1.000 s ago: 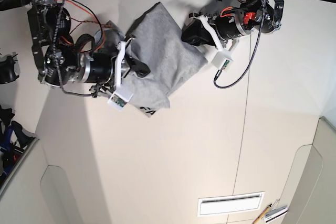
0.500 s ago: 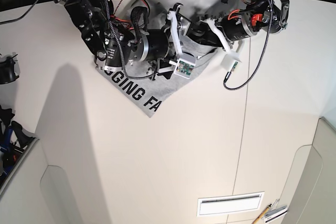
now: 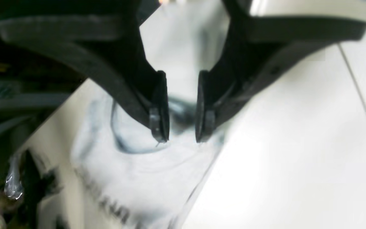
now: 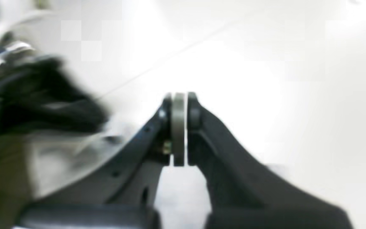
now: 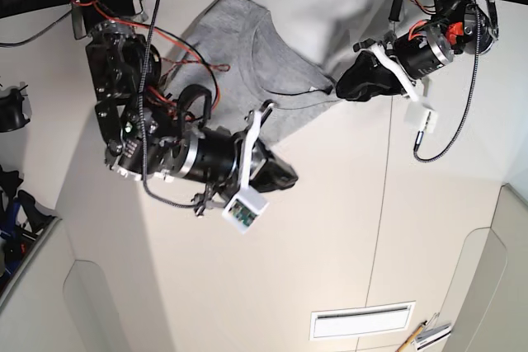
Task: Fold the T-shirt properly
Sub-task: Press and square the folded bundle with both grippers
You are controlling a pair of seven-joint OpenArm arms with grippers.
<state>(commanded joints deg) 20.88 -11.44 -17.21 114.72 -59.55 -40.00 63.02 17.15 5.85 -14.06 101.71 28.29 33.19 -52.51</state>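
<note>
Right gripper (image 5: 279, 177) nearest me, over bare table (image 5: 330, 245), just off the shirt's near edge; tips drawn close together, though I can't tell whether they are fully closed or pinching cloth; shirt (image 5: 285, 63) lies beyond them on the table, back toward the arms; its long axis I can't read under the right arm; farther over, left gripper (image 5: 342, 91) has its fingers spread, tips by the shirt's corner; I judge left better placed for the next grip.
</note>
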